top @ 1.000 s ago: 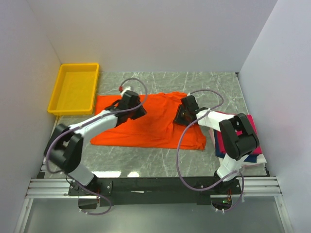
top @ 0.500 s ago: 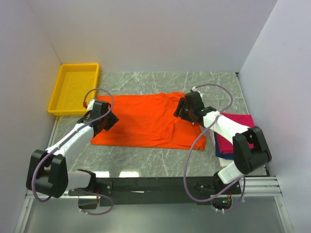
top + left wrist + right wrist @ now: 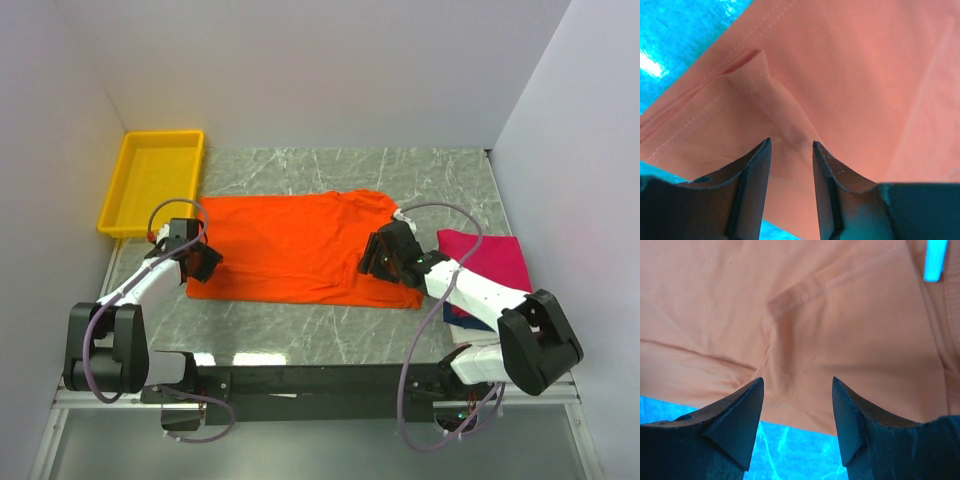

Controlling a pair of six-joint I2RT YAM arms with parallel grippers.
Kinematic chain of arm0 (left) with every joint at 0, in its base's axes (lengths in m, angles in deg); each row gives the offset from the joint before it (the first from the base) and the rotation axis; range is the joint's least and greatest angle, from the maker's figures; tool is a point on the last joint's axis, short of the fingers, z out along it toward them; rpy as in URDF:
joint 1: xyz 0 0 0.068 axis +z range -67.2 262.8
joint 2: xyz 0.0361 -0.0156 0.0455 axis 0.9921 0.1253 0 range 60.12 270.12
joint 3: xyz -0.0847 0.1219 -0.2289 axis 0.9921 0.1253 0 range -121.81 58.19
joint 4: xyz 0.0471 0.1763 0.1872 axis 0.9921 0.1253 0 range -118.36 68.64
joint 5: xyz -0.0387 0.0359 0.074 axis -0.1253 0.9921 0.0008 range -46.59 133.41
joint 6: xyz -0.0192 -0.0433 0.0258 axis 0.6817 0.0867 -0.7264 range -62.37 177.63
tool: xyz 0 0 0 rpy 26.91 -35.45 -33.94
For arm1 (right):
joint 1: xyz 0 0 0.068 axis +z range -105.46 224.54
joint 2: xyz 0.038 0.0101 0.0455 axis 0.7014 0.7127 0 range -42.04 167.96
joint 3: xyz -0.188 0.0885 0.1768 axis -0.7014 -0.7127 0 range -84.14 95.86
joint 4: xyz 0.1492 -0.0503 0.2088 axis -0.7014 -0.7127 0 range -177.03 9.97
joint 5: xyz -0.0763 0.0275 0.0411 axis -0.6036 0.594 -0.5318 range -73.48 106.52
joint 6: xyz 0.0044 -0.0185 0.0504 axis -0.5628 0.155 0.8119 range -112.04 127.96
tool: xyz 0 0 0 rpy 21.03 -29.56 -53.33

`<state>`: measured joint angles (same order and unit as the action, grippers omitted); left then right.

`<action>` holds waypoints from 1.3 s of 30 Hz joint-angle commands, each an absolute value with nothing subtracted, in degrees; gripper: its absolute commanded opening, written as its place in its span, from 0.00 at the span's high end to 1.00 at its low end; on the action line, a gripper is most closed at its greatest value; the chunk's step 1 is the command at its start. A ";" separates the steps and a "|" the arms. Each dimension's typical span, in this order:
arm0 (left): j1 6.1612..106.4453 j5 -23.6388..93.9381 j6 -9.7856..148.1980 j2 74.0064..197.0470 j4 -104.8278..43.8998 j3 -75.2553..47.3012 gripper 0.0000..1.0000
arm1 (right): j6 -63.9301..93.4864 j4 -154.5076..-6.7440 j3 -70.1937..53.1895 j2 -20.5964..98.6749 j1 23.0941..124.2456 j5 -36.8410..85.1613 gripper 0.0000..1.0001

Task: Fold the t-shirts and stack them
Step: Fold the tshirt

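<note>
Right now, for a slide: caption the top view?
Open left gripper and right gripper over the ends of the orange shirt; folded stack at right.

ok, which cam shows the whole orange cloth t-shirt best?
Top external: the bright orange cloth t-shirt lies spread flat, nearly its whole outline visible. Left wrist shows only a puckered hemmed corner; right wrist only a stitched edge patch.

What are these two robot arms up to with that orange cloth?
They are folding t-shirts. An orange t-shirt lies spread flat on the table. The left end effector is at its left edge and the right end effector is at its right edge, both with fingers open just over the cloth. A pile of shirts, pink on top, sits at the right.
</note>
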<state>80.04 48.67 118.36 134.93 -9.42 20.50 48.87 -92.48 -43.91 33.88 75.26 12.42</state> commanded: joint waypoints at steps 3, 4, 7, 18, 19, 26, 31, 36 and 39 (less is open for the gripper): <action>80.96 49.56 119.14 135.62 -12.28 20.58 0.56 | 49.98 -92.42 -43.45 31.26 76.71 8.44 0.36; 81.04 49.74 119.50 135.71 -12.19 20.40 0.56 | 49.37 -92.77 -42.83 31.52 76.71 7.82 0.36; 81.13 51.75 120.47 136.41 -10.44 19.43 0.56 | 47.70 -94.27 -39.06 33.80 76.62 5.71 0.36; 81.66 59.67 124.51 137.99 -6.48 17.50 0.58 | 44.88 -96.64 -30.17 42.41 77.24 3.78 0.36; 81.75 60.02 124.60 138.25 -6.48 17.24 0.58 | 44.70 -96.55 -30.00 42.86 77.41 3.60 0.36; 82.45 59.76 125.57 140.54 -5.60 14.69 0.58 | 44.00 -95.59 -28.42 46.63 78.64 4.31 0.36; 82.63 59.85 125.57 141.94 -5.07 13.90 0.59 | 44.00 -96.38 -26.13 49.53 79.96 2.72 0.37; 82.63 59.85 125.48 143.09 -4.55 13.28 0.59 | 44.70 -98.57 -23.41 53.31 80.40 -0.52 0.39; 82.63 59.84 125.13 143.44 -3.75 12.58 0.59 | 44.88 -98.67 -22.88 54.81 80.49 -1.50 0.39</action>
